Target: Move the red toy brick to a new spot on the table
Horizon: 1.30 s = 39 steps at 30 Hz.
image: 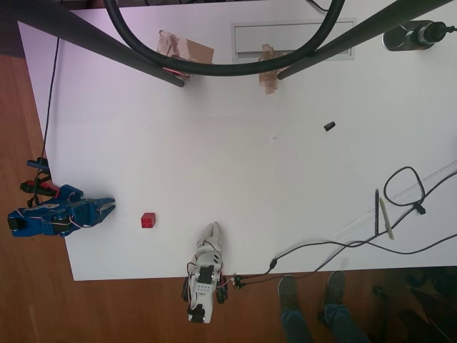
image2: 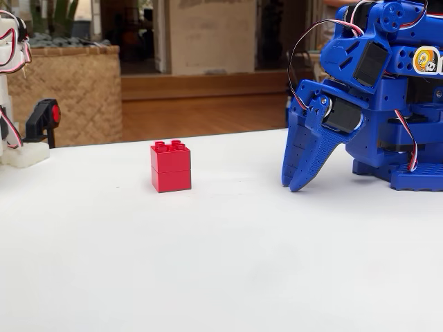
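1 red toy brick [image: 148,220] stands upright on the table [image: 235,164], studs up, near the table's left edge in the overhead view and toward the lower long edge. In the fixed view the brick [image2: 170,166] reads as 2 stacked layers and sits alone on bare white surface [image2: 208,277], nothing touching it.

The blue gripper [image: 109,207] lies low at the left edge of the table, tips pointing toward the brick, near it but apart. In the fixed view the gripper [image2: 294,185] rests with its tips down on or just above the tabletop, to the right of the brick. Jaws appear pressed together, with nothing between them.

A small black cylinder [image: 329,126] lies well apart, toward the upper right in the overhead view. A white arm [image: 206,268] sits at the lower edge, and a person's shoes [image: 310,291] show on the wooden floor [image: 28,286].
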### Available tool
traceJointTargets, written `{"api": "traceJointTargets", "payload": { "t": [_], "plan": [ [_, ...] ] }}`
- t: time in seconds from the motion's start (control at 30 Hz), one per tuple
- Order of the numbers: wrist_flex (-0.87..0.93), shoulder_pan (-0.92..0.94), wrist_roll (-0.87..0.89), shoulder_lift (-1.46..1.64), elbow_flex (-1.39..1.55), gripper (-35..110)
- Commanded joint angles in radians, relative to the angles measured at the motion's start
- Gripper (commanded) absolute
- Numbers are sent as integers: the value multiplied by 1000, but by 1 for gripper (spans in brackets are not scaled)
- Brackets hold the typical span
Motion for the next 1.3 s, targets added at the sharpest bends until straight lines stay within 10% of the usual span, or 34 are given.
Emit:
{"api": "traceJointTargets", "payload": {
  "t": [0.0,1.27],
  "plan": [
    [8,-9,-6,37,32,6],
    [9,-20,34,38,32,0]
  ]
}}
